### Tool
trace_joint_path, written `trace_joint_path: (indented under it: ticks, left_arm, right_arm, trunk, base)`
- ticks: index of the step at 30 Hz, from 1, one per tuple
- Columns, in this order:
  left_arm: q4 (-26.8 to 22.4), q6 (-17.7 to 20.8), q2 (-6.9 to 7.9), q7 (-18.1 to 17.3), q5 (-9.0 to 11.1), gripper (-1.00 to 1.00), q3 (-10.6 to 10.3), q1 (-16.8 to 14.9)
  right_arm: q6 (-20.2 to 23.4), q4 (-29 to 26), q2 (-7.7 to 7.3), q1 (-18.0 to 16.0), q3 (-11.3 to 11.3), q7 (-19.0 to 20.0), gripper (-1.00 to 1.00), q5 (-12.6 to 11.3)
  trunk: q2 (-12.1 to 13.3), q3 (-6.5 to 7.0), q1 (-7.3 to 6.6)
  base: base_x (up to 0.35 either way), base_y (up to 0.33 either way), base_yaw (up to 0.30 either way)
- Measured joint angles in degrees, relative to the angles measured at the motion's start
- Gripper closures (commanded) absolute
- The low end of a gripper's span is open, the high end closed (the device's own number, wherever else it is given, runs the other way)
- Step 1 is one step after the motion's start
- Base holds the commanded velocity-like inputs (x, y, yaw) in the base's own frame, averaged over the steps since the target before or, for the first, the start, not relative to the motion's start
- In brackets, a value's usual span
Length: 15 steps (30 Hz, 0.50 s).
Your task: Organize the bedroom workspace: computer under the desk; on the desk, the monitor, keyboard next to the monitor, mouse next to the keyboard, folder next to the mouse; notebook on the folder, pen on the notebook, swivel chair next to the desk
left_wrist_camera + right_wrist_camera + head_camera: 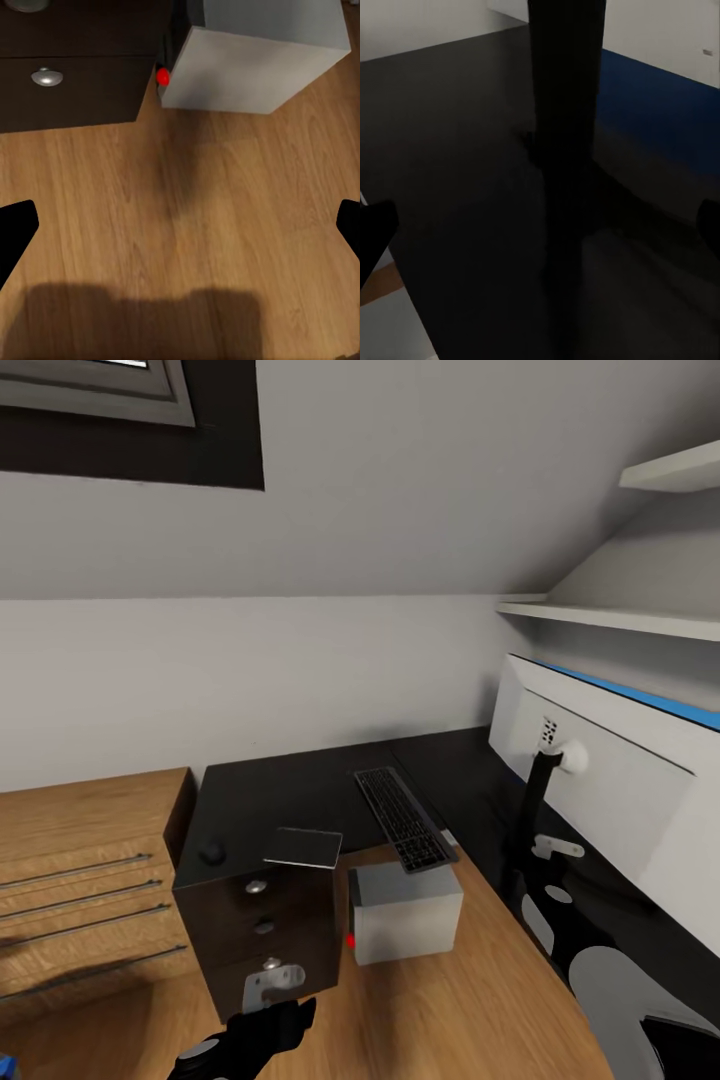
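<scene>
Left arm (250, 1040) comes in glossy black, with a pale grey bracket (272, 982) bolted at its wrist. Right arm (600, 950) is black too, patched with smooth light-grey oval panels. Blunt black fingertips (15, 232) edge the left wrist view.

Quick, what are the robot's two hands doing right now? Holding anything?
Left gripper: open, holding nothing, above the wood floor.
Right gripper: open, holding nothing, facing the monitor's stand on the desk.
</scene>
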Motion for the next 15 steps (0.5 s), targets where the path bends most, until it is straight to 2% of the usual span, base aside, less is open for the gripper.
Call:
trace_joint_path:
  ticks: [5, 15]
  left_arm:
    - [0.1, 0.0, 0.0, 0.0, 0.1, -1.0, 0.0, 0.0]
    - [0.2, 0.0, 0.0, -0.1, 0.2, -1.0, 0.0, 0.0]
  right_arm:
    - [0.0, 0.0, 0.0, 0.0, 0.0, 0.0, -1.0, 0.0]
    - [0.0, 0.0, -0.01, 0.0, 0.0, 0.0, -1.0, 0.0]
  trunk:
    - [0.0, 0.0, 0.01]
    - [0.0, 0.0, 0.0]
  base:
    - [0.067, -0.001, 0.0]
    - [0.192, -0.069, 0.0]
